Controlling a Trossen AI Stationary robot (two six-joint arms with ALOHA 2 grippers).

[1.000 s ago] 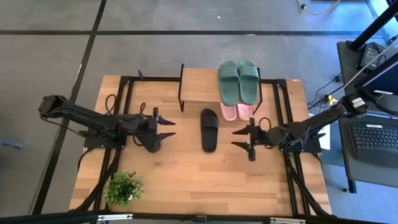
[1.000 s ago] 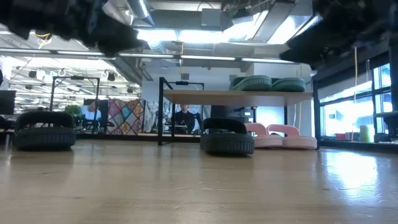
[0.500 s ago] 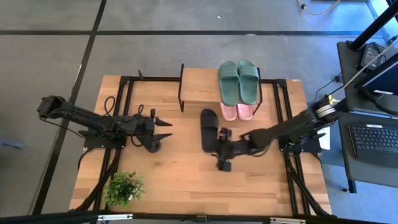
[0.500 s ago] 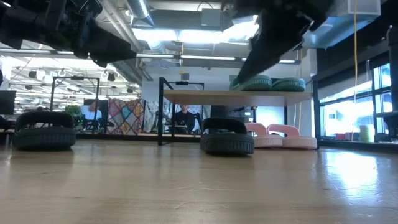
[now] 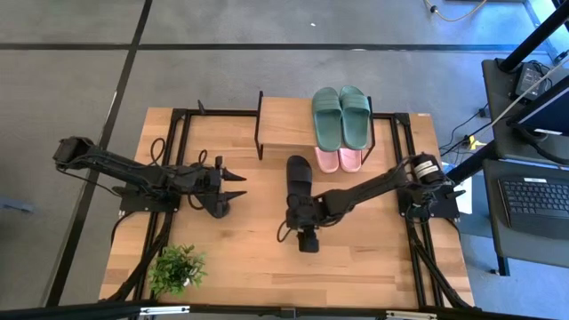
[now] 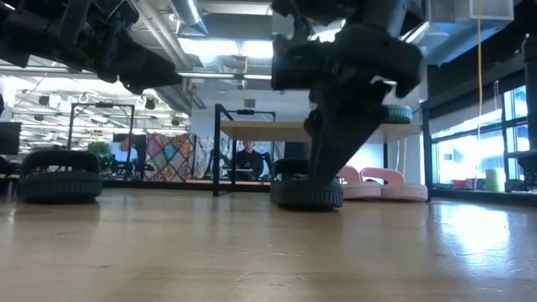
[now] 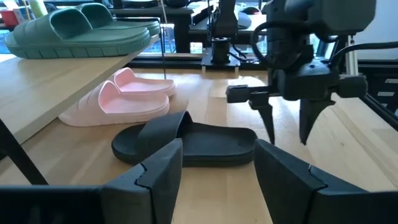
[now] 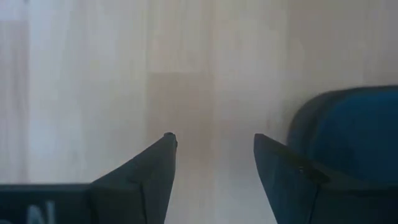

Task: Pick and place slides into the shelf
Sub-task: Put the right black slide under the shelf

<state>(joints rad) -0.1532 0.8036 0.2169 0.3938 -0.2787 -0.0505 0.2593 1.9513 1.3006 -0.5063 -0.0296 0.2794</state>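
The shelf (image 5: 286,123) stands at the table's far middle. The green slides (image 5: 340,116) lie on its top board and the pink slides (image 7: 118,99) under it. One black slide (image 5: 299,178) lies flat on the table in front of the shelf, and another black slide (image 6: 60,174) shows at the left in the low view. My right gripper (image 5: 300,216) points steeply down, open, just above the table by the near end of the middle black slide (image 8: 348,137). It touches nothing. My left gripper (image 5: 235,184) waits open at the left, pointing toward that slide.
A small potted plant (image 5: 178,268) stands at the near left corner. Black frame rails (image 5: 404,160) run along both sides of the table. Bare wood (image 5: 373,253) lies near the front edge.
My right gripper has swept from the table's right side toward the middle and slightly toward the near edge. It has tipped from nearly level to pointing steeply down and has sunk beside the black slide's near end, staying open. The slides have not moved.
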